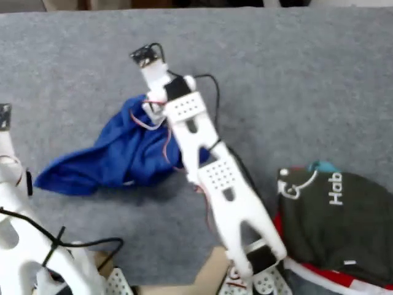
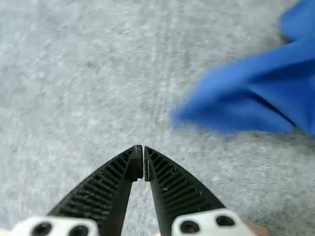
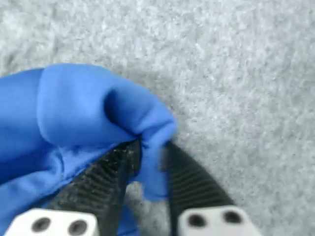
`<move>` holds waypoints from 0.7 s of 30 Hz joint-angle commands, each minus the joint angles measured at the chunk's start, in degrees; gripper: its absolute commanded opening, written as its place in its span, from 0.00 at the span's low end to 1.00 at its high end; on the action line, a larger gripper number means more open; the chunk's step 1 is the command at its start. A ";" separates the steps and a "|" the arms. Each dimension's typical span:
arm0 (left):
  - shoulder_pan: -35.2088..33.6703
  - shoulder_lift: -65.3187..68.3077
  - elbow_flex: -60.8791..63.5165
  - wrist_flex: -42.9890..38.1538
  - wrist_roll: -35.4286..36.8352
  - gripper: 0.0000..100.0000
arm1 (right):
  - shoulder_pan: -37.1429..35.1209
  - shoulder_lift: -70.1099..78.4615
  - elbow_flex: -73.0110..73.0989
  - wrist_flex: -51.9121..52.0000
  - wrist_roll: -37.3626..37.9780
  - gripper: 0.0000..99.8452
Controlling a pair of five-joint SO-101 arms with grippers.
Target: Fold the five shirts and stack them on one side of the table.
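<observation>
1. High view: the right gripper (image 1: 152, 106) is down on the upper end of the crumpled blue shirt (image 1: 116, 157), its fingertips buried in cloth. The rest of the shirt trails away from it across the grey table (image 1: 295, 74). Well apart on the gripper's other side lies a pile topped by a dark grey shirt (image 1: 341, 221), with a red shirt (image 1: 319, 273) edging out beneath. The frame cuts the pile off, and I can't count its layers. The left arm (image 1: 18, 246) is also cut off at the edge.
2. Left wrist view: the left gripper (image 2: 143, 162) is closed tip to tip on nothing. A blurred end of the blue shirt (image 2: 246, 98) lies ahead of it, apart.
3. Right wrist view: the right gripper (image 3: 150, 157) is pinched on a fold of the blue shirt (image 3: 78, 108). The cloth bulges over the tips and partly hides one finger.
</observation>
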 commanded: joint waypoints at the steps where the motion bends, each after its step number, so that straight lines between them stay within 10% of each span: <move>1: -3.34 -1.27 -0.70 -2.73 -0.35 0.02 | 3.82 -3.21 -2.33 3.16 -0.62 0.01; 9: -6.07 -0.66 2.99 -10.55 -0.26 0.02 | 10.59 -14.99 -2.59 13.45 1.67 0.01; 21: 14.86 -0.57 18.99 -24.00 11.43 0.02 | 14.55 -35.38 13.58 14.33 3.34 0.01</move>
